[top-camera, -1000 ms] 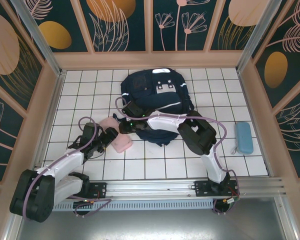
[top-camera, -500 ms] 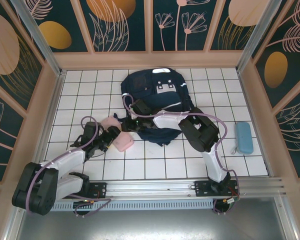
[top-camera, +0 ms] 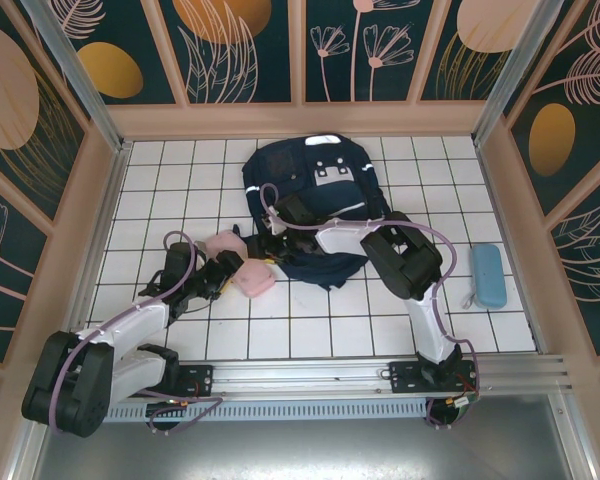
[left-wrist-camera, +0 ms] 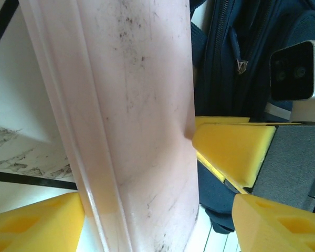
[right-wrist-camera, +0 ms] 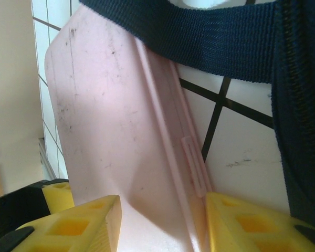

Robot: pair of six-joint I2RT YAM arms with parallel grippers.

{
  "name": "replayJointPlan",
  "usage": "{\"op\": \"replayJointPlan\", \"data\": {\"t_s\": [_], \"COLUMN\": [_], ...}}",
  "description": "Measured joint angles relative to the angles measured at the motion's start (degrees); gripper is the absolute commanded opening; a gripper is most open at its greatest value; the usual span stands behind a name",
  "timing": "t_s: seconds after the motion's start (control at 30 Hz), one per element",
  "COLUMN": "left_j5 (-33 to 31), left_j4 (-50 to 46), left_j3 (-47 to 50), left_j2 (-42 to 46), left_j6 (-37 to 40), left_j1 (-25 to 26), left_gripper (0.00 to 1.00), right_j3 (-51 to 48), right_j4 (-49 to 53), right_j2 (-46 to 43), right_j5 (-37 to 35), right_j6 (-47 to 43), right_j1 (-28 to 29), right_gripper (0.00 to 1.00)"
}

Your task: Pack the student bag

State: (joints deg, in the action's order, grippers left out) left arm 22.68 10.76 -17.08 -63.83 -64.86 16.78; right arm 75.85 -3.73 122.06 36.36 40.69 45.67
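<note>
One student bag is lying flat on the tiled table with its top pointing away from the arms, and from above I cannot tell whether its zip is open, so nothing is looking packed yet. Just off the bag's near-left corner, a pink case is being handled by both arms at once. The left gripper is straddling it with fingers spread wide: one finger is touching the case's side, while the other is standing clear of it, with bag fabric showing in the gap. The right gripper, reaching in from the bag's side, is sitting with a finger close against each flank of the case; whether it is pressing or merely flanking I cannot tell. Over the last second the case has been sliding closer to the bag's near-left corner as the left arm is pushing in, and the right gripper has been staying almost in place by the bag's near edge. To my eye the two arms are sharing the case on its way toward the bag, with the insertion itself still lying ahead. Well to the right of the bag, a blue case is lying untouched
</note>
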Motion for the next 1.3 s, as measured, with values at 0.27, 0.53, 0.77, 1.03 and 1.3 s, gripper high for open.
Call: {"op": "replayJointPlan", "data": {"t_s": [0.27,0.53,0.77,1.03,1.3], "left_j5": [1.27,0.04,-0.42,1.53,0.44], "left_j4": [3.72,6.19,6.97,12.79,7.76], "left_j3": [2.05,3.28,3.26,3.15,-0.74], "left_j2": [-1.49,-1.31,-0.85,0.22,1.44], "left_j6": [-6.23,-11.80,-11.93,-12.37,-9.66], "left_j1": [-0.04,-0.04,-0.04,0.07,0.07], "left_gripper": [0.66,0.59,0.61,0.65,0.64], "right_j3": [-1.86,-4.68,-5.70,-5.62,-5.51], "right_j4": [-4.09,-8.33,-8.87,-7.19,-6.27], "right_j2": [-0.07,-1.16,-2.19,-2.29,-2.29], "right_j5": [1.16,1.05,1.14,3.61,3.63], "right_j6": [2.80,5.14,5.18,5.09,5.07], "right_j1": [-0.74,-1.05,-1.11,-0.59,-0.46], "right_gripper": [0.40,0.39,0.45,0.45,0.44]}}
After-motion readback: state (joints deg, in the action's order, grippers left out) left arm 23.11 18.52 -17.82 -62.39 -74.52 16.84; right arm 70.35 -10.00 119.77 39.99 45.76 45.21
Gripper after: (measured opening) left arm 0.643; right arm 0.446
